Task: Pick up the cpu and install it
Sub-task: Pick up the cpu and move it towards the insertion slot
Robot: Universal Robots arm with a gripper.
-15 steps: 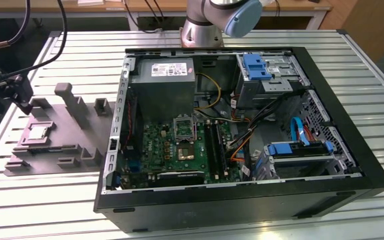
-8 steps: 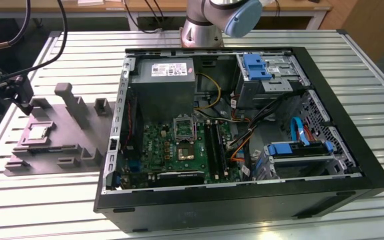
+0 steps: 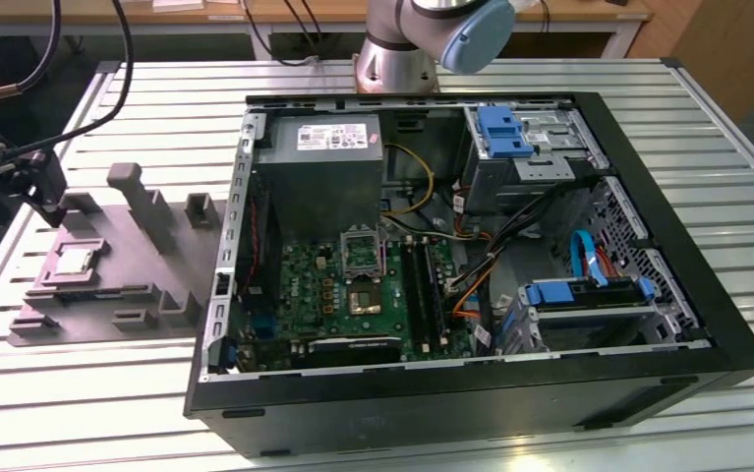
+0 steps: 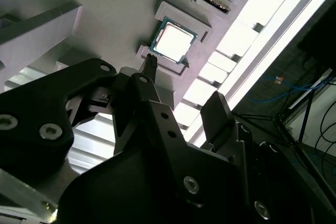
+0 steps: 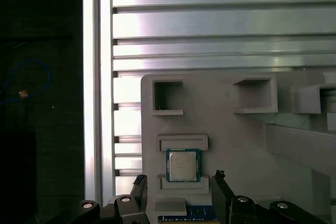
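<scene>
- Gripper (image 5: 179,178) state: spread. Both fingers (image 5: 224,195) stand apart with nothing pinched between them, as both wrist views show.
- Cpu position: the cpu (image 5: 182,165) lies flat, metal top up, in a shallow square recess of the grey fixture (image 5: 236,145). Two low raised ledges frame the recess on opposite sides.
- Gripper-to-cpu relation: in the first wrist view the cpu appears between the two fingertips. In the exterior view the gripper hangs above the fixture, near the cpu and apart from it.
- Fixture position: the fixture rests on the slatted metal table (image 5: 220,24), close to the table's edge. It sits just beside the open computer case (image 3: 482,393), on the exterior view's left.
- Case contents: a green motherboard (image 3: 337,295) lies inside the case. Its metal-framed socket (image 3: 361,251) sits near the middle of the board, well apart from the cpu.
- Arm mounting: the arm (image 3: 416,39) rises from the table behind the case in the exterior view.
</scene>
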